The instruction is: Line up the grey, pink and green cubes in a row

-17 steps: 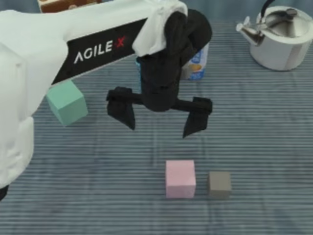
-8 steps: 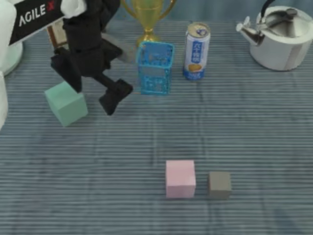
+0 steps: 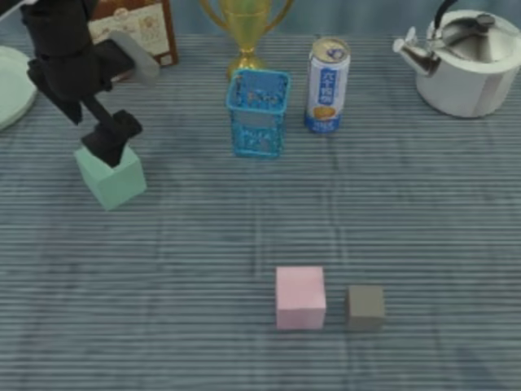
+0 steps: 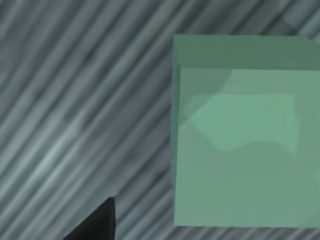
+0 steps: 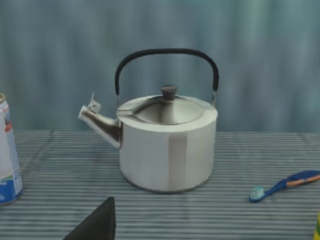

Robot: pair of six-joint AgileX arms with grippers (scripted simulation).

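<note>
Top view: left gripper (image 3: pixel 91 122) sits near the tabletop's left edge, toward the far-left corner, just behind the mint-green cube (image 3: pixel 111 177); fingers spread apart, one fingertip (image 3: pixel 114 137) overlapping the cube's far top edge, the other finger further back toward the far edge. No grasp on the cube. Pale pink cube (image 3: pixel 300 297) and grey-brown cube (image 3: pixel 365 306) sit side by side near the front edge, right of centre, small gap between them, pink on the left. Green cube is well apart from that pair, off to the left and further back. Along the far edge: brown box (image 3: pixel 142 31), gold trophy (image 3: pixel 246 20), blue mesh basket (image 3: pixel 258 112), drink can (image 3: pixel 327 85), steel kettle (image 3: pixel 466 61) at the far-right corner. Left wrist view: green cube fills much of the right half of the frame, sitting flat on the striped tablecloth (image 4: pixel 75 115); one dark fingertip (image 4: pixel 97 222) shows clear of the cube's side, not touching. Right wrist view: kettle on the cloth, can at the frame edge, blue toothbrush (image 5: pixel 284 186) beside the kettle; right arm's own fingertip (image 5: pixel 97 222) visible, cannot tell its finger spacing.
</note>
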